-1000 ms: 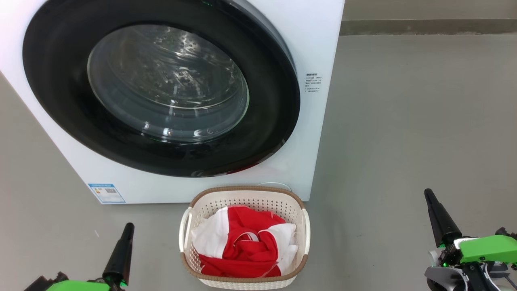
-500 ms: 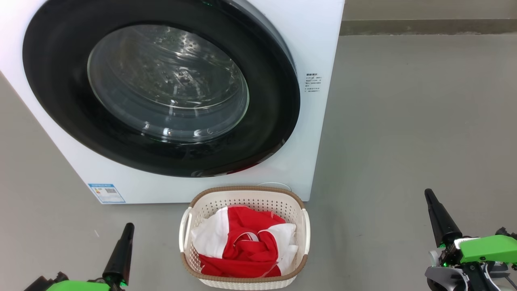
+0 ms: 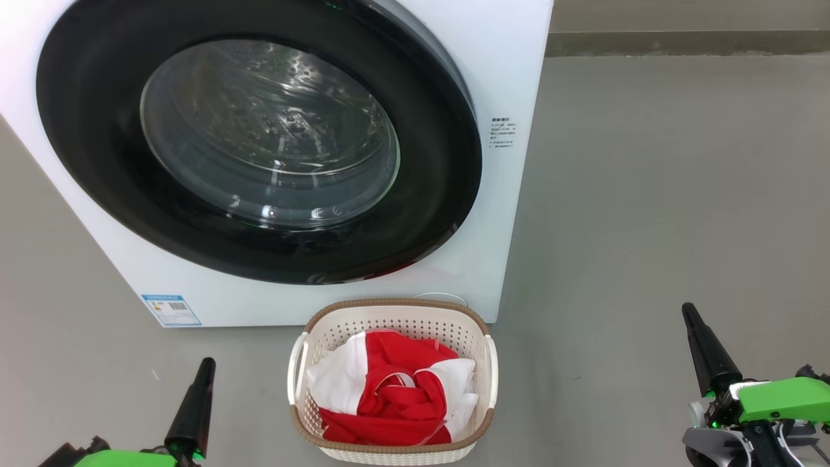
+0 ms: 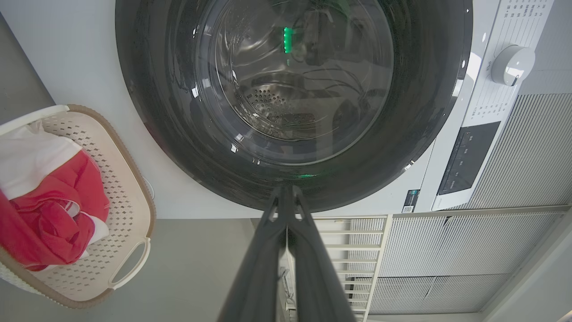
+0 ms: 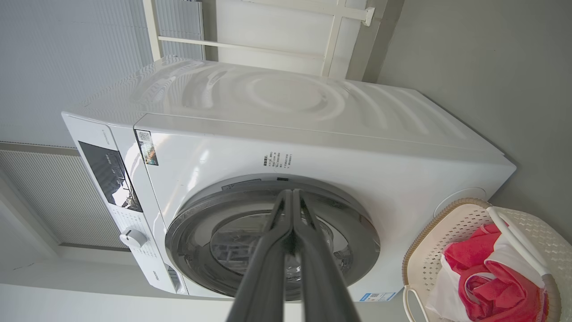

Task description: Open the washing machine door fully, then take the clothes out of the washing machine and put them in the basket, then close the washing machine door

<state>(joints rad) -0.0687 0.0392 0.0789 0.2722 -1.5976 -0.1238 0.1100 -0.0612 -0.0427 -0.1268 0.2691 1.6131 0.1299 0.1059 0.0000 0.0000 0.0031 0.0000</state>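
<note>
The white washing machine (image 3: pixel 512 78) stands ahead with its black-rimmed round door (image 3: pixel 259 143) shut flat against the front. On the floor before it sits the cream basket (image 3: pixel 393 311), holding the red and white clothes (image 3: pixel 389 389). At the lower left my left gripper (image 3: pixel 206 364) is shut and holds nothing, clear of the basket's left side. My right gripper (image 3: pixel 687 310) rests shut and bare at the lower right. In the left wrist view the joined fingers (image 4: pixel 286 197) point at the door's rim (image 4: pixel 147 112). In the right wrist view the fingers (image 5: pixel 290 197) point at the door (image 5: pixel 272 237).
Grey floor (image 3: pixel 648 194) spreads to the right of the machine and around the basket. A blue label (image 3: pixel 171 310) marks the machine's lower left corner. The control panel and dial (image 4: pixel 511 65) sit beside the door. Slatted panels (image 4: pixel 447 250) stand behind.
</note>
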